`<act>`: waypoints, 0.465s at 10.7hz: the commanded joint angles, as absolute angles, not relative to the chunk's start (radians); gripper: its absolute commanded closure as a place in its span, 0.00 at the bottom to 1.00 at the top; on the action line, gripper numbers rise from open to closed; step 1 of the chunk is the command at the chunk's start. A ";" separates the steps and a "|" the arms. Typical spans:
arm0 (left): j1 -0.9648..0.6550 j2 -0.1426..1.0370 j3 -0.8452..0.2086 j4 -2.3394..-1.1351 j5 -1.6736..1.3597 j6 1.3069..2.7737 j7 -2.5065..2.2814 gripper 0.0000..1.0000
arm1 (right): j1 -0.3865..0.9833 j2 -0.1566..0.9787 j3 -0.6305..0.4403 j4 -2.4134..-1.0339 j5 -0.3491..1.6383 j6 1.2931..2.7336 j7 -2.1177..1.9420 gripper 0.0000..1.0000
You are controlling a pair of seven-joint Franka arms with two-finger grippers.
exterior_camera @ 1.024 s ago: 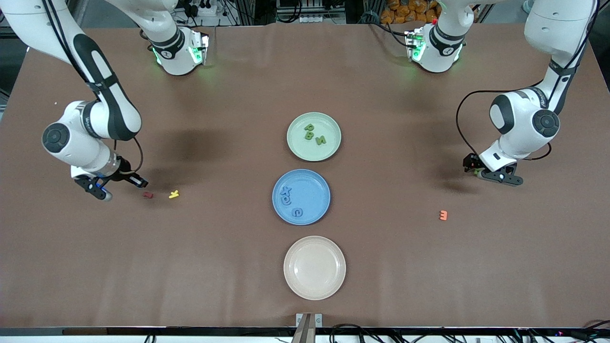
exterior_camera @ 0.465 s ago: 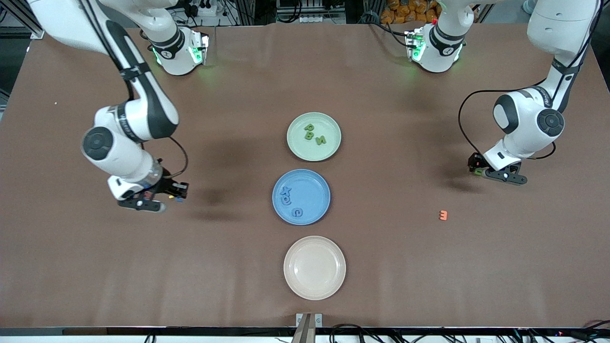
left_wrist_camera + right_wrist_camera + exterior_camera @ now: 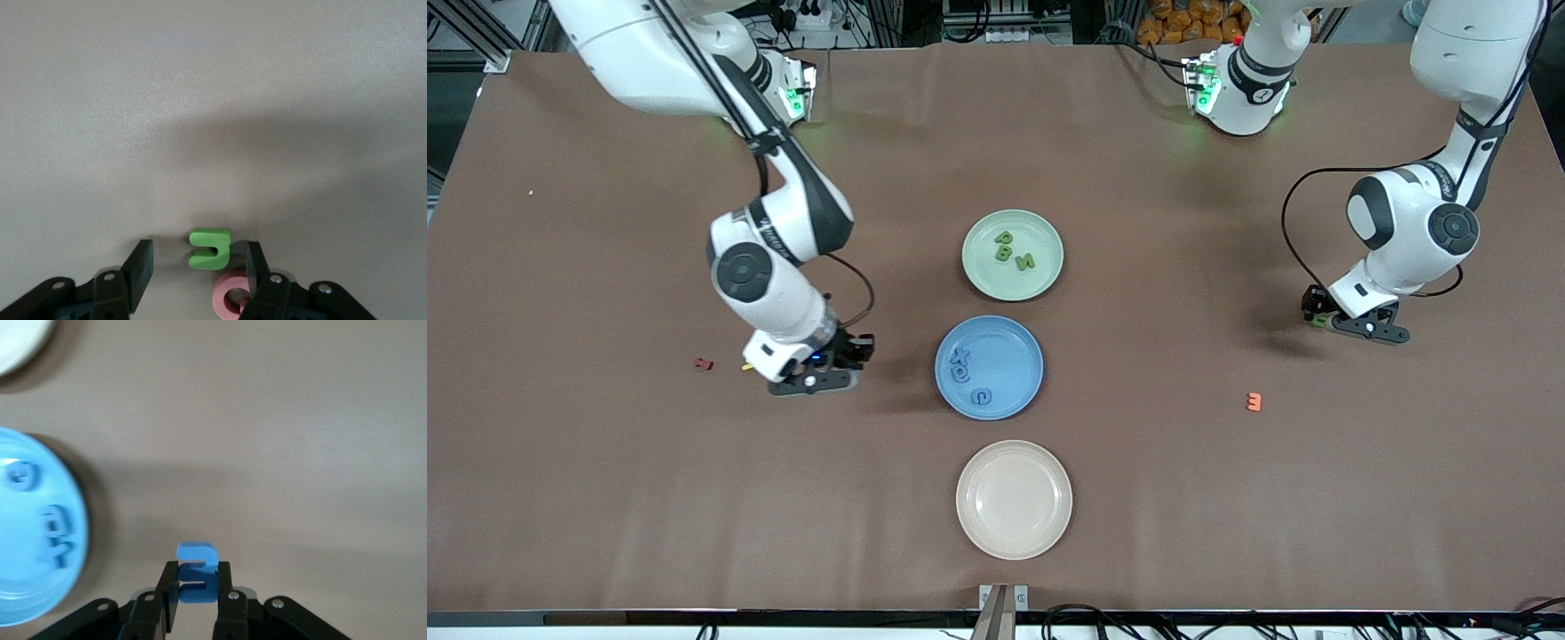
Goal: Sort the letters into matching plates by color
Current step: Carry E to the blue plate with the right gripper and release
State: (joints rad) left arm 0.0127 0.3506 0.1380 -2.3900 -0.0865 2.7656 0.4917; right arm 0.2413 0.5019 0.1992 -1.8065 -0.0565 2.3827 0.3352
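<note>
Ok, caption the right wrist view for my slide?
Right gripper carries a blue letter toward the blue plate.

Blue plate [image 3: 1009, 342]; green plate [image 3: 1040, 236]; cream plate [image 3: 1014, 538].

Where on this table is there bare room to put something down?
Wide bare cloth lies between the cream plate and the orange letter, and between the green plate and the robot bases. It is crowded where the right gripper holds a blue letter beside the blue plate.
</note>
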 commanded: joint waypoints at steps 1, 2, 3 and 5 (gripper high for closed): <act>0.012 0.365 0.141 -2.384 -0.112 2.777 0.531 0.37 | 0.356 0.647 0.195 -1.613 -0.074 2.356 0.337 0.94; 0.011 0.370 0.141 -2.384 -0.112 2.777 0.529 0.44 | 0.374 0.672 0.195 -1.596 -0.075 2.356 0.337 0.95; 0.011 0.371 0.141 -2.382 -0.112 2.777 0.531 0.52 | 0.399 0.693 0.195 -1.577 -0.075 2.361 0.336 0.95; 0.009 0.376 0.141 -2.379 -0.112 2.777 0.531 0.84 | 0.440 0.729 0.199 -1.527 -0.071 2.364 0.337 0.95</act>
State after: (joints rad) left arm 0.0115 0.3581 0.1363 -2.3874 -0.0865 2.7656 0.4922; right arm 0.4048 0.6713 0.1985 -1.6173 -0.0598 2.3782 0.3368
